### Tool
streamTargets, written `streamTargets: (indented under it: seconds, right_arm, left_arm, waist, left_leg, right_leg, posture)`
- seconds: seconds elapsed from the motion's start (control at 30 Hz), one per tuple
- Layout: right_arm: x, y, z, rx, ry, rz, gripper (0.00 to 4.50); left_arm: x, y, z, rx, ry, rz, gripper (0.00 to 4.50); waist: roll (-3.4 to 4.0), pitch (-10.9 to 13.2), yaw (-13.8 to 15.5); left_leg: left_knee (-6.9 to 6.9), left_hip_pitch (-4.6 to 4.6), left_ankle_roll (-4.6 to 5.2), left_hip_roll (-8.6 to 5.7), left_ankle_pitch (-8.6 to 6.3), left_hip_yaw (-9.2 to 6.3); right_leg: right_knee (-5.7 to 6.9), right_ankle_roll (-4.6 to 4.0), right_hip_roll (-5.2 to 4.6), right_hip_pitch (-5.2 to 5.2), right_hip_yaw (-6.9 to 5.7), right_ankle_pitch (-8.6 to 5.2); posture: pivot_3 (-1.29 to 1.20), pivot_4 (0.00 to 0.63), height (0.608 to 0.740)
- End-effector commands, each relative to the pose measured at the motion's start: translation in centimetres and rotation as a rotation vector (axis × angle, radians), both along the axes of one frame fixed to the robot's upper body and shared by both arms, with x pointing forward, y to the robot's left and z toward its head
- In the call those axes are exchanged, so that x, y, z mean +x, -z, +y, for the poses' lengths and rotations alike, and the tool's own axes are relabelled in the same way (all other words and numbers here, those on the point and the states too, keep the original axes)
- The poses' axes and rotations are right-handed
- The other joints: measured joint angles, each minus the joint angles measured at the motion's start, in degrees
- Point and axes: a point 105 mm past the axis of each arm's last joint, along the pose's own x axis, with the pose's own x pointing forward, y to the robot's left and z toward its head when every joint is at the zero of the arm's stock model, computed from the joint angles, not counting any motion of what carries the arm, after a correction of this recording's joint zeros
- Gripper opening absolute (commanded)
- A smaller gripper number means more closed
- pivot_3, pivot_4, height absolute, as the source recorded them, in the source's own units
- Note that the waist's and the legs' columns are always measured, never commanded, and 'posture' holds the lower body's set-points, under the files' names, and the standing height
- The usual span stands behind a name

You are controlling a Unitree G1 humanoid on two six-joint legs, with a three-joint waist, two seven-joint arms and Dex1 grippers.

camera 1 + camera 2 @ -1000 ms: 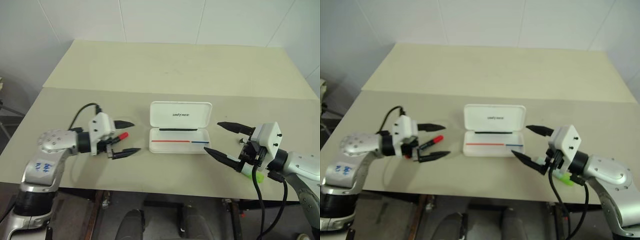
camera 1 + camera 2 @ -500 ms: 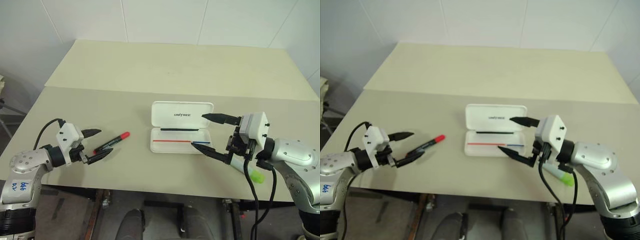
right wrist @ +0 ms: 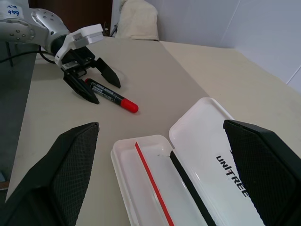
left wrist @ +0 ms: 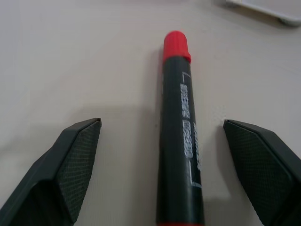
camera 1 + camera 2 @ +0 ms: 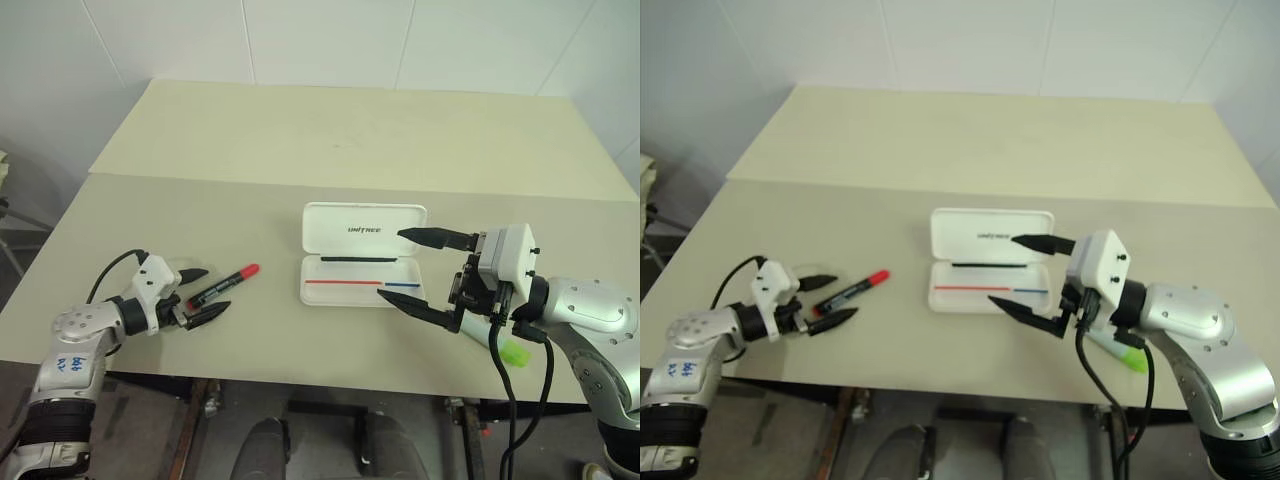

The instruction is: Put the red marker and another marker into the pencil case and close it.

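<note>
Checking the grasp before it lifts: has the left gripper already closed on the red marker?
No. The left gripper stands open, its fingers apart on either side of the red marker.

It looked like a robot test lab: a plain beige table stood against a bare white panelled wall, with loose cables trailing below.

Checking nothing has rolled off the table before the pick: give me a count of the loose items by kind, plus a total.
Markers with a black barrel and red cap: 1, the red marker
Green highlighters: 1, the green highlighter, partly hidden behind the right arm
Pencil cases: 1, the pencil case, lid open
Total: 3
</note>
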Motion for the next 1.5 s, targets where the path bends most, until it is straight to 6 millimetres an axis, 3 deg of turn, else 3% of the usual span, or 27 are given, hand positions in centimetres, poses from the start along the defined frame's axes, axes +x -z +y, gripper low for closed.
streamTargets:
  seconds: [0.03,0.17,0.27,0.43,0.67,0.9,0.97,1.1,1.23,1.5]
  right_arm:
    - [-0.7,-1.0,0.2,-0.004,-0.014,-0.047,4.5]
    - [-0.6,-1.0,0.0,-0.005,-0.001,-0.051,4.5]
    - [-0.6,-1.0,-0.1,-0.006,0.004,-0.054,4.5]
    - [-0.4,-1.0,-0.1,-0.004,0.011,-0.057,4.5]
    - [-0.3,-0.8,-0.1,-0.001,0.017,-0.055,4.5]
    - [-0.3,-0.7,-0.3,0.0,0.028,-0.049,4.5]
    - [-0.3,-0.6,-0.3,0.0,0.031,-0.049,4.5]
    - [-0.2,-0.6,-0.3,0.003,0.038,-0.05,4.5]
    - [-0.2,-0.6,-0.3,0.006,0.044,-0.053,4.5]
    - [-0.3,-0.5,-0.5,0.008,0.068,-0.058,4.5]
  left_arm:
    - [0.4,0.6,-0.3,0.012,-0.015,0.005,4.43]
    - [0.5,0.7,-0.7,0.013,-0.006,0.012,3.21]
    - [0.5,0.4,-0.8,0.015,-0.002,0.012,2.24]
    - [0.6,0.3,-0.8,0.035,-0.023,0.013,0.62]
    - [0.7,-0.8,-2.1,-0.011,-0.024,-0.025,0.62]
    - [-0.8,-5.0,-5.0,-0.151,0.139,-0.159,0.62]
    - [-1.4,-5.6,-5.6,-0.165,0.197,-0.156,0.62]
    - [-2.0,-6.1,-6.7,-0.13,0.313,-0.135,0.62]
    - [-1.4,-6.8,-7.8,-0.085,0.373,-0.137,0.62]
    - [0.6,-8.3,-12.0,-0.008,0.544,-0.146,0.62]
  waist:
    - [0.0,0.0,0.0]
    - [0.02,0.0,0.3]
    - [0.02,0.0,0.3]
    - [0.02,0.0,-0.2]
    - [0.02,0.0,-0.2]
    - [0.0,0.0,-0.2]
    - [0.0,0.0,-0.2]
    - [0.0,0.0,-0.3]
    - [0.0,0.0,-0.2]
    - [-0.02,0.0,0.0]
  left_leg:
    - [0.0,0.0,0.01,-0.01,0.01,0.0]
    - [0.01,0.04,0.11,-0.03,0.09,0.01]
    - [0.01,0.06,0.3,0.0,0.25,0.02]
    - [0.0,0.05,0.52,0.08,0.56,0.05]
    - [-0.07,0.0,0.56,0.12,0.6,0.05]
    - [-0.53,-0.13,0.46,0.07,0.55,0.12]
    - [-0.67,-0.14,0.41,0.02,0.52,0.15]
    - [-0.77,-0.2,0.38,0.06,0.48,0.18]
    - [-0.7,-0.2,0.38,0.05,0.48,0.19]
    - [-0.56,-0.24,0.4,-0.05,0.51,0.25]
  right_leg:
    - [0.0,0.01,-0.01,0.0,0.0,0.01]
    - [-0.03,-0.07,-0.06,0.06,0.0,0.13]
    - [-0.13,-0.91,-0.05,0.08,0.0,-0.05]
    - [-0.28,-1.19,-0.04,0.1,0.01,0.18]
    - [-0.41,-1.23,-0.06,0.09,0.02,0.25]
    - [-0.81,-0.9,-0.17,-0.04,0.05,0.43]
    - [-0.96,-0.25,-0.12,-0.06,0.02,0.78]
    - [-1.16,-0.24,0.01,-0.11,-0.01,0.77]
    - [-1.19,-0.36,0.05,-0.09,-0.01,0.71]
    - [-1.29,-0.3,0.03,0.0,0.08,0.75]
  posture:
    - [0.0,0.15,0.74]
    - [0.0,0.15,0.74]
    - [0.0,0.15,0.74]
    - [0.0,0.15,0.74]
    - [0.0,0.15,0.74]
    - [0.0,0.15,0.74]
    - [0.0,0.15,0.74]
    - [0.0,0.15,0.74]
    - [0.0,0.15,0.74]
    - [0.0,0.15,0.74]
